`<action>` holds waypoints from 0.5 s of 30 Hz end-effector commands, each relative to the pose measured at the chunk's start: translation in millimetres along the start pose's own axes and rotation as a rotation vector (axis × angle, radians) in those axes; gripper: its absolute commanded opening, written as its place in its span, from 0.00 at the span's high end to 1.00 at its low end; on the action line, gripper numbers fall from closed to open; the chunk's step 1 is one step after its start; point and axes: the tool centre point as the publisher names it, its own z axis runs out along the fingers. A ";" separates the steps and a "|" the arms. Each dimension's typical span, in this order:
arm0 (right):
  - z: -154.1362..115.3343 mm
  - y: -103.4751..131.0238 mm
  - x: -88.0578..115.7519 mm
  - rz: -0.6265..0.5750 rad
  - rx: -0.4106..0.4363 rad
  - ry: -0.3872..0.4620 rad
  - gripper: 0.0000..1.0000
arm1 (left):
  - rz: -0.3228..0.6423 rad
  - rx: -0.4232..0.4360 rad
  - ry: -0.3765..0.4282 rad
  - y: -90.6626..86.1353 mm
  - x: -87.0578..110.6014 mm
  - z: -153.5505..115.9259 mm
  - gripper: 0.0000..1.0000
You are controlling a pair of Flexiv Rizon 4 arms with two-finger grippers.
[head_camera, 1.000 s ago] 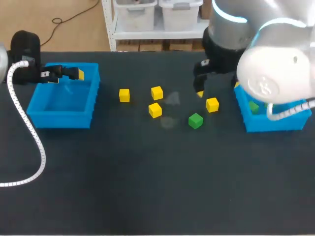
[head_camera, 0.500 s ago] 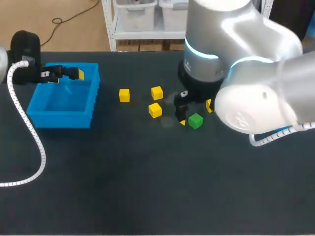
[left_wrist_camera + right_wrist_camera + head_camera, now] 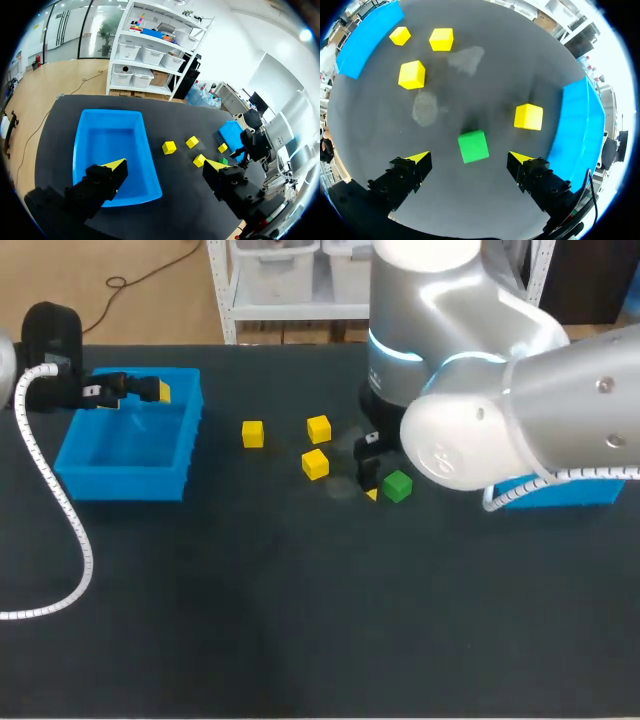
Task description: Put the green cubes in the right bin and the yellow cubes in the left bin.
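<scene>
one green cube sits between the right fingers, spread wide, seemingly untouched; the left fingers gape empty above the left bin.

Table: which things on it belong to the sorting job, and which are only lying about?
Job: green cube, four yellow cubes, left bin, right bin.
Lying about: two pale smudges on the table.
</scene>
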 end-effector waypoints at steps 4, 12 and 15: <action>8.7 -1.6 -10.5 0.001 -0.006 0.025 0.00 | 0.001 0.007 -0.006 1.4 1.3 -0.1 0.00; 20.5 -5.4 -9.5 0.015 -0.011 0.048 0.00 | 0.001 0.007 -0.006 1.4 1.3 -0.1 0.00; 21.8 -3.6 -8.2 0.000 -0.018 0.054 0.00 | 0.001 0.007 -0.006 1.4 1.3 -0.1 0.00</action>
